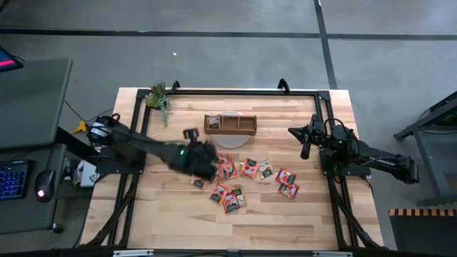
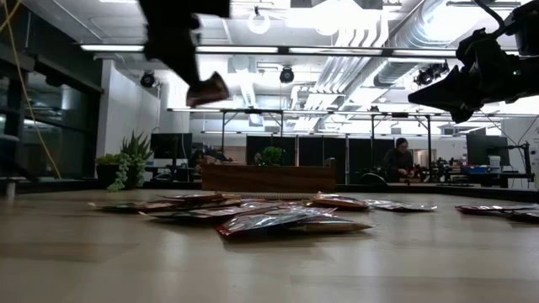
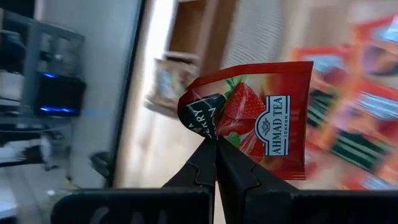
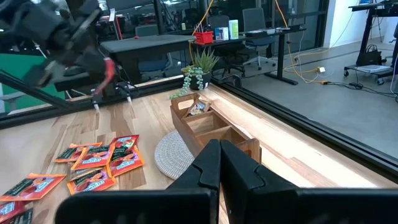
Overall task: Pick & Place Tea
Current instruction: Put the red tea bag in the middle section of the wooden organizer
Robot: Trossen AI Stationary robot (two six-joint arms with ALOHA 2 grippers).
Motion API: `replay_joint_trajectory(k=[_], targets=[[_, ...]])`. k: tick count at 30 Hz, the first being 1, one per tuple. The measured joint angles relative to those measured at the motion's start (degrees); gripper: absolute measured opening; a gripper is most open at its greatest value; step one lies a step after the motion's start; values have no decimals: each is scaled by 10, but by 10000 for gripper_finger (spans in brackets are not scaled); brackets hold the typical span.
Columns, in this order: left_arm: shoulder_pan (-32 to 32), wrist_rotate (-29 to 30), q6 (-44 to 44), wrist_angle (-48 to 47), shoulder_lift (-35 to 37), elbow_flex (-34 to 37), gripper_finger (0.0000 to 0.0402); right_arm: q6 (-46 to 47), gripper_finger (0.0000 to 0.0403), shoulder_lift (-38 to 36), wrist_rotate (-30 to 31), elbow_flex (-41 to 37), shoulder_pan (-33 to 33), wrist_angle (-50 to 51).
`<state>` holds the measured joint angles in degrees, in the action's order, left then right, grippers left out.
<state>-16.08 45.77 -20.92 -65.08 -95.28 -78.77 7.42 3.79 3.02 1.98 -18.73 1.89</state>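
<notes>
The left gripper (image 3: 216, 144) was clamped on a crumpled corner of a strawberry tea sachet (image 3: 261, 124), held above the table; light, limp foil, best pinched at its edge. The right gripper (image 1: 305, 141) waited closed.

I'm seeing a red sachet (image 3: 261, 124) printed with a strawberry, green leaves and a dark blue label lettered in white, showing above my left gripper's (image 3: 216, 146) black fingers. The other sachets (image 1: 246, 182) on the table are showing mostly red and orange with pale labels. The tray (image 1: 230, 125) is looking brown, the round mat (image 4: 177, 152) pale and ribbed, the tabletop (image 1: 285, 221) light striped wood, the plant (image 1: 158, 95) green.
</notes>
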Motion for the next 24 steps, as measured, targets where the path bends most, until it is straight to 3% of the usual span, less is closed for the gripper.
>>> replay_joint_trajectory(k=[5, 10, 17, 24], targets=[[81, -17, 128, 73, -24, -14, 0, 0, 0, 0, 0, 0, 0, 0], [146, -13, 214, 99, -79, -71, 0, 0, 0, 0, 0, 0, 0, 0], [200, 41, 271, 112, -172, -188, 0, 0, 0, 0, 0, 0, 0, 0], [222, 27, 310, 112, -230, -243, 0, 0, 0, 0, 0, 0, 0, 0]])
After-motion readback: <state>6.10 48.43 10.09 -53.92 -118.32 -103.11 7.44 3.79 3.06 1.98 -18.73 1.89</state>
